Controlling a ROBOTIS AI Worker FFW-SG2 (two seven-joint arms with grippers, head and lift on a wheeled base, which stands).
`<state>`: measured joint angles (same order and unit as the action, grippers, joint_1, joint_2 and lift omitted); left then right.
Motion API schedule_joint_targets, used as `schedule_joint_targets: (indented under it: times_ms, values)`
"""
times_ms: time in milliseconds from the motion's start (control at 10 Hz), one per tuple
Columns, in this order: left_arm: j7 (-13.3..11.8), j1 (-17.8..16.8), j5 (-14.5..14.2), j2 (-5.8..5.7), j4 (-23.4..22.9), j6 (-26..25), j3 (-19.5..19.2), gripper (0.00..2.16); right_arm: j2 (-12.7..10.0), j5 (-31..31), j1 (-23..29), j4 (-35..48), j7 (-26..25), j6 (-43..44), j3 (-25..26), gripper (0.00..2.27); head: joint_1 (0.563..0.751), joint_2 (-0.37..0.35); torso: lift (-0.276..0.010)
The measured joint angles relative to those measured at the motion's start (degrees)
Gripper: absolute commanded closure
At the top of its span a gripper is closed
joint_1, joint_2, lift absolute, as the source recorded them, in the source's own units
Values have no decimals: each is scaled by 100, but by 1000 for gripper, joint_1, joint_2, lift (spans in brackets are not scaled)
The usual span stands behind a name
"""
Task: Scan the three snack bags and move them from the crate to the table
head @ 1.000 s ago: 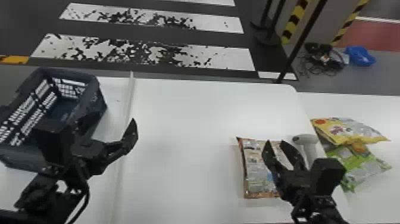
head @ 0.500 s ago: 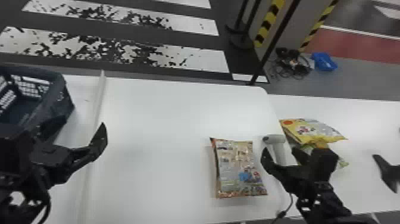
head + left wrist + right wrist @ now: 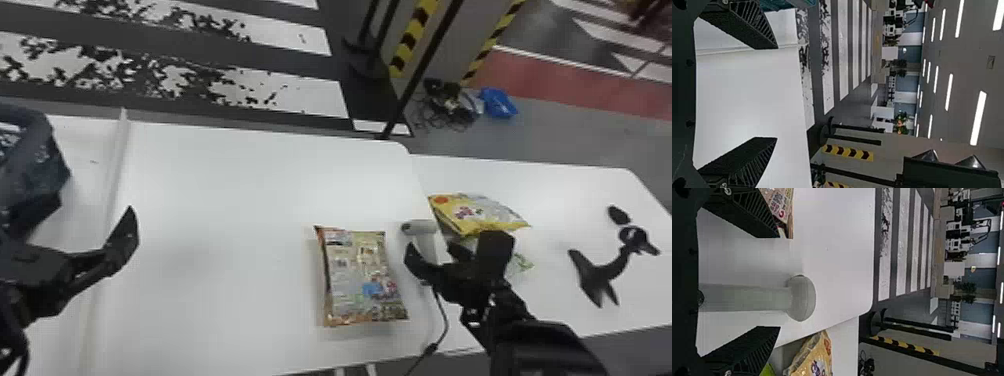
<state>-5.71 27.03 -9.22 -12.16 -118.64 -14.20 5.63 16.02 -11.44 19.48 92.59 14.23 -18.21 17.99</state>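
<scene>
We see one dark crate [image 3: 37,165] at the far left. Beside it, our left gripper [image 3: 93,205] has its fingers spread, with nothing between them. A broad stretch of bare tabletop [image 3: 225,200] runs from there to one brown snack bag [image 3: 360,280], lying short of the right edge. Between that bag and the edge, our right gripper's [image 3: 431,246] parted fingers flank one scanner [image 3: 419,228], ungrasped. Past the edge, two bags, one yellow [image 3: 480,215] overlapping one green [image 3: 521,264], lie on a second tabletop [image 3: 575,192].
</scene>
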Motion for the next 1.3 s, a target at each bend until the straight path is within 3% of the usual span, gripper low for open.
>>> schedule_joint_targets:
  times_ms: [300, 400, 500, 600, 1000, 1300]
  values:
    - [0, 6, 76, -22, -1, -17, 47, 36, 139, 10, -559, -725, 315, -362, 54, 181, 695, -350, -62]
    - [0, 6, 91, -22, 5, -21, 51, 36, 158, 41, -654, -851, 407, -412, 55, 694, 695, -350, -62]
    - [0, 5, 95, -23, 13, -31, 57, 36, 163, 69, -721, -923, 448, -447, 51, 1831, 695, -350, -62]
    - [0, 4, 105, -23, 15, -35, 77, 36, 164, 78, -831, -1015, 444, -650, 47, 2243, 695, -350, -62]
    - [0, 9, 135, -29, 14, -36, 146, 36, 199, 117, -817, -1141, 383, -615, 53, 2243, 695, -350, -62]
    - [1, 68, 146, -36, -28, -36, 180, 36, 85, -332, -127, -435, -2, -34, 233, 2243, 695, -350, -62]
